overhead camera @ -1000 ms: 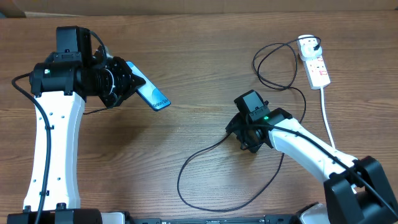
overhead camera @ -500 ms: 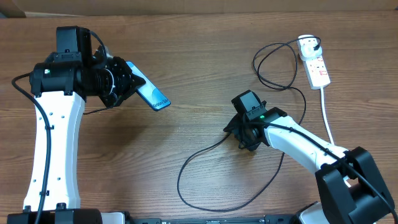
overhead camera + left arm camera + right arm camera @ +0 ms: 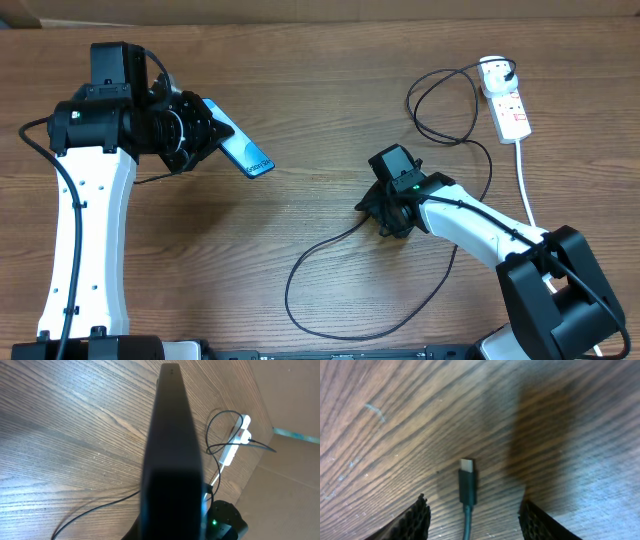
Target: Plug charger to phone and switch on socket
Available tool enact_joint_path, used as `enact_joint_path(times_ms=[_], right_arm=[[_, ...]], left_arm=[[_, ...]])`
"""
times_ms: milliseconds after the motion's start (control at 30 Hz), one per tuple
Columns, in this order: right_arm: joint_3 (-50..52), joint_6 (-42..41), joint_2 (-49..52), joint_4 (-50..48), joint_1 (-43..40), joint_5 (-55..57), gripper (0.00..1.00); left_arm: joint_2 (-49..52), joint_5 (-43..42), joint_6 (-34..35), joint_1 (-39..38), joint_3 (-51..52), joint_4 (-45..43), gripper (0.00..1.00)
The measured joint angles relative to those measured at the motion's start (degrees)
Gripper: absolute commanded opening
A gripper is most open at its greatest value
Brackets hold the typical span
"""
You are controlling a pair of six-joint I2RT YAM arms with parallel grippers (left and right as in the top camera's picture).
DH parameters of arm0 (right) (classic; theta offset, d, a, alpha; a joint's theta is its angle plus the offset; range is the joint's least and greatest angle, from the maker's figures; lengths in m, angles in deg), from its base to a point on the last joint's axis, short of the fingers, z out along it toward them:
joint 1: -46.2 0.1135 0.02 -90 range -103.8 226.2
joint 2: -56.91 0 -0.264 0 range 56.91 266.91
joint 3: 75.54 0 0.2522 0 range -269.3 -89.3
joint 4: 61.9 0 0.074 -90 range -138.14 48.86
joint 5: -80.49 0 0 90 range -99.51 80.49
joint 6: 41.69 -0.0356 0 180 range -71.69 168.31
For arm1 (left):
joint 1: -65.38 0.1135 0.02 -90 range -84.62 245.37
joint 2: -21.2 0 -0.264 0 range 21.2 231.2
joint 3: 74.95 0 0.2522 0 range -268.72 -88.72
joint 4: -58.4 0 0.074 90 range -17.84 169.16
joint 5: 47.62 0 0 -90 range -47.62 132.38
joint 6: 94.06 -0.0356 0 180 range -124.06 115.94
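Squarely astride the charger [image 3: 466, 482] tip, lower centre, the right gripper [image 3: 476, 516], jaws apart, should pinch behind it; left gripper [image 3: 203, 136] clamps phone [image 3: 247, 156].

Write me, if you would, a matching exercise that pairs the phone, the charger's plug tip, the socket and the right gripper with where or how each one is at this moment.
Column A
1. phone
2. charger plug tip
3. socket
4. right gripper

Column B
a. sits at the far right of the table
b. lies flat on the table, touched by nothing
c. is clamped in the left gripper
d. is open, with a finger on either side of the plug tip

Pairs: 1-c, 2-b, 3-a, 4-d.
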Motion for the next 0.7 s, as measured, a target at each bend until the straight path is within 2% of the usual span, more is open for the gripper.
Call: enact_joint_path(times_ms=[167,633,700], right_arm=[[0.0,0.09,0.04,0.0,0.0,0.04,0.5],[0.02,2.19,0.37,-1.99,0.0,0.04,0.49],[0.02,2.62,0.46,-2.47,0.0,0.04,0.46]], left_arm=[[0.0,0.0,0.0,0.0,0.0,0.02,0.04],[0.0,0.0,0.0,0.0,0.0,0.02,0.04],[0.0,0.0,0.0,0.0,0.0,0.02,0.04]])
